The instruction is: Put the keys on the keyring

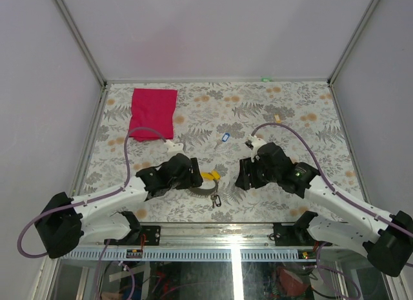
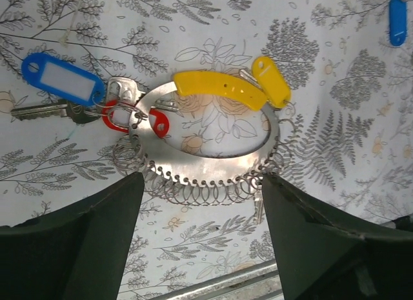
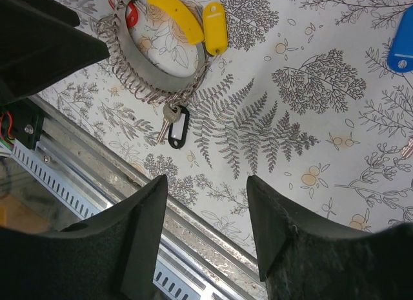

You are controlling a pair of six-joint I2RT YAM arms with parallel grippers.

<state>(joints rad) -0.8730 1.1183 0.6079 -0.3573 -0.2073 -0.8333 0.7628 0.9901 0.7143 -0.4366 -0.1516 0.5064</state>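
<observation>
Silver keyring [image 2: 213, 166], fern-print table [image 2: 322, 119], red cloth [image 1: 153, 113]

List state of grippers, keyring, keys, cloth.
left gripper: open, empty, over keyring
right gripper: open, empty
keyring: lying flat
yellow-tag key: at keyring's rim, attachment unclear
lone blue-tag key: loose, apart from keyring
other blue-tag key: beside keyring, attachment unclear
red cloth: lying flat

Tool [image 3: 206, 184] spread wide, keyring [image 3: 143, 73] upper left with yellow tag [image 3: 215, 28], blue tag [image 3: 401, 48] far right

Fern-print table [image 1: 303, 113] (pale, floral) with keyring [image 2: 206, 170], tagged keys [image 2: 61, 80], red cloth [image 1: 153, 113]
</observation>
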